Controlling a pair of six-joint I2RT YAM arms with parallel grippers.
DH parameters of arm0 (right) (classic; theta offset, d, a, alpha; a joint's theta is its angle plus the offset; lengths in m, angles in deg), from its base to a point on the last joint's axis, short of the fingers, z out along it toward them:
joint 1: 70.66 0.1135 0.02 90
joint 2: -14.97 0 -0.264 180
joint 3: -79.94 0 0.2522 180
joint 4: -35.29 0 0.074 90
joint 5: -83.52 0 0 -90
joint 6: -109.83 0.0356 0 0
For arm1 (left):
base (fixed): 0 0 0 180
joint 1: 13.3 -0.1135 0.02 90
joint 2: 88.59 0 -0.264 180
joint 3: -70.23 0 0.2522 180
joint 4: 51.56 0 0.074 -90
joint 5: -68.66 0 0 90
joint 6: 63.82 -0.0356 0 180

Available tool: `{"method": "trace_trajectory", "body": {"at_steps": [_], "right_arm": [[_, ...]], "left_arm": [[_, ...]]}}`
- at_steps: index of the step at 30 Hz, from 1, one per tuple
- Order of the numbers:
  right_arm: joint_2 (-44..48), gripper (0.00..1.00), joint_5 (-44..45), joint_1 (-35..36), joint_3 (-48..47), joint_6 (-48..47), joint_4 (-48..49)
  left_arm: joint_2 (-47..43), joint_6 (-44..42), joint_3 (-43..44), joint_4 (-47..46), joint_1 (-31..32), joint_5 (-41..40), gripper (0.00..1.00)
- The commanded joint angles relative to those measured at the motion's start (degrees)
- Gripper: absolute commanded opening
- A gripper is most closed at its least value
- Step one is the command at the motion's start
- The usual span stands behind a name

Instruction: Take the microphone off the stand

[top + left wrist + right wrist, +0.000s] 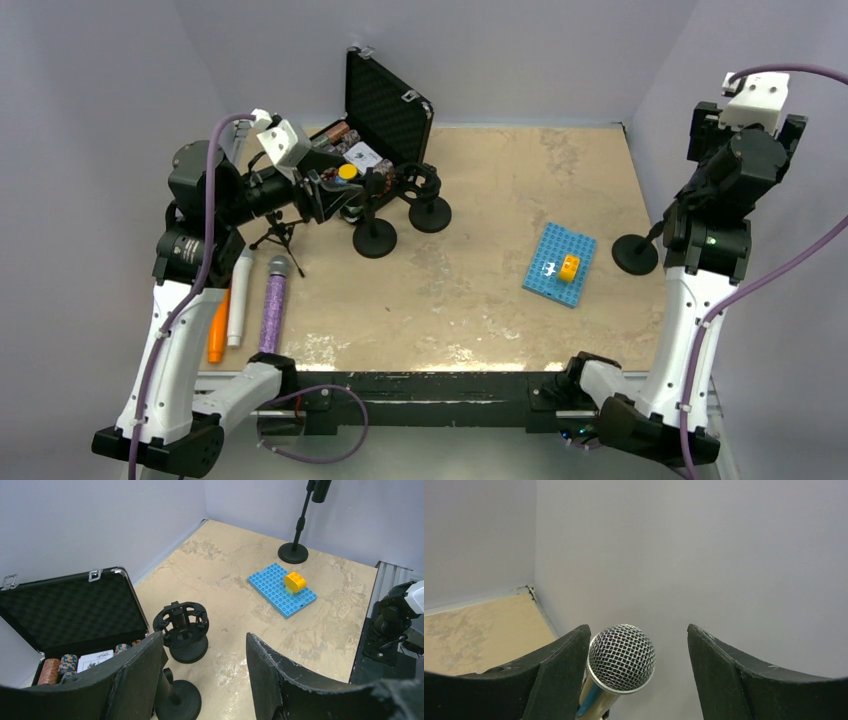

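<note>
I see right end effector (639, 630) open astride mic (621, 657), wall (724, 555) close; overhead hides mic. Left end effector (204, 636) open.

The microphone (621, 657) pokes up inside the right gripper (638, 630), its handle cut off beneath. From above, the arm hides it, and only the foot of the stand (635, 255) shows beside that gripper.

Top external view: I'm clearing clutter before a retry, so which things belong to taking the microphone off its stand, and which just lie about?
Job in hand:
- microphone
- its stand
- right pincer, open around the microphone head

Lying about:
- open case
- blue brick plate
- yellow brick
- purple microphone
- two empty black stands
- small tripod
- white cylinder
- orange cylinder
</note>
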Motion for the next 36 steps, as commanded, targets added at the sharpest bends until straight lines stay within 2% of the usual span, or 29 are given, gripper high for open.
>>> {"method": "trace_trajectory", "body": {"at_steps": [1,8,15,19,21,28,36], "right_arm": [[-1.47,0.72,-2.44,-1.76,-1.29,5.96,-0.69],[-3.62,0.58,-5.19,-3.69,0.20,9.78,-2.62],[-6.36,0.25,-12.31,-4.66,-1.12,12.31,-4.55],[-7.23,0.08,-20.34,-4.65,-2.98,12.01,-3.67],[-8.41,0.01,-27.45,-4.65,-3.85,11.41,-2.94],[-11.33,0.00,-46.04,-4.29,-1.53,7.00,7.00],[-15.50,0.00,-52.72,-0.59,-6.18,8.35,9.32]], "left_arm": [[-1.32,-0.79,1.25,-0.16,0.10,0.54,0.65],[-2.58,-1.75,0.54,0.56,0.01,-0.02,0.65],[-4.41,-2.22,-0.93,1.17,-0.08,-0.35,0.65],[-5.70,-2.30,-2.20,1.59,-0.41,-0.50,0.65],[-6.23,-2.41,-2.77,1.91,-0.59,-0.55,0.66],[-6.44,-1.45,-2.90,1.50,-1.60,-0.49,0.66],[-5.57,-2.23,-1.59,2.41,-2.38,-0.55,0.65]]}}
